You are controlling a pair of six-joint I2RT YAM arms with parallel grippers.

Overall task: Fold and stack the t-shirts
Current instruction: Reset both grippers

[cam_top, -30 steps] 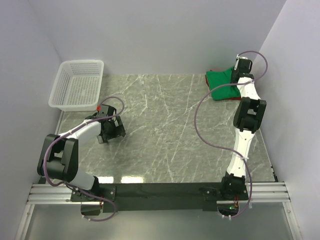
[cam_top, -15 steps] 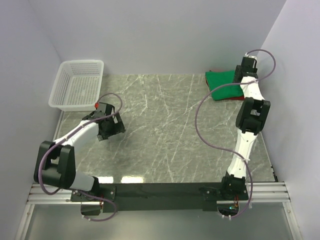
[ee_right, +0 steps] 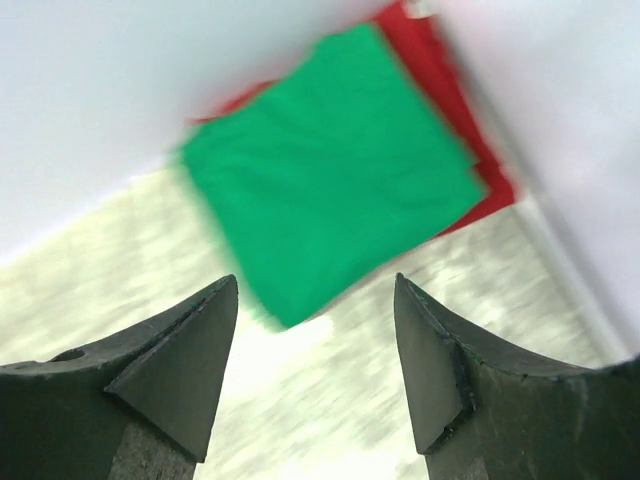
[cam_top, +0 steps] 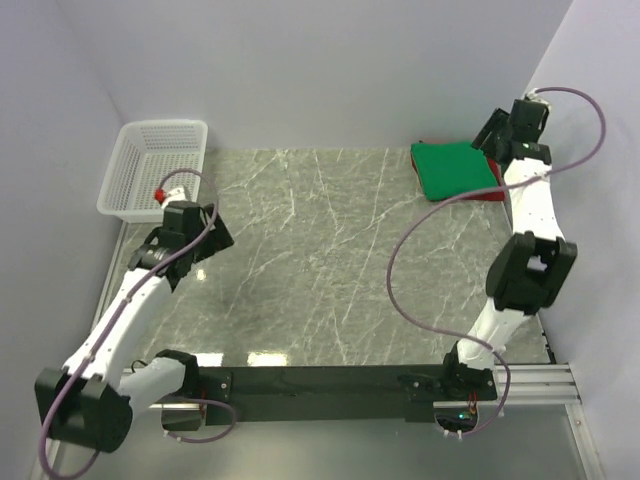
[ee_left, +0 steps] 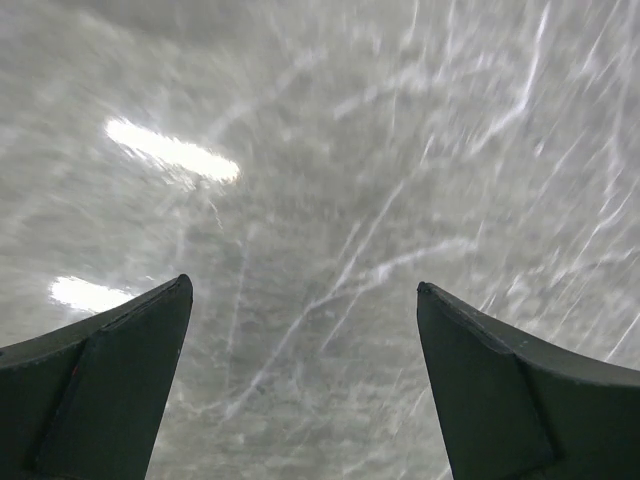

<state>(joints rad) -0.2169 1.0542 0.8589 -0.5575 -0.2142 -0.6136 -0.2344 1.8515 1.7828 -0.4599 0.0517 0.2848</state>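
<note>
Near green t-shirt [cam_top: 455, 168], right gripper [ee_right: 316, 285] aloft, open

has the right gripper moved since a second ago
Yes. The right gripper has come off the folded green t-shirt and drawn back toward the right wall, with its jaws open and empty.

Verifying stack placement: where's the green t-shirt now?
In the top view, the green t-shirt lies folded at the far right corner of the marble table, on top of the red t-shirt, whose edge peeks out beneath it.
</note>
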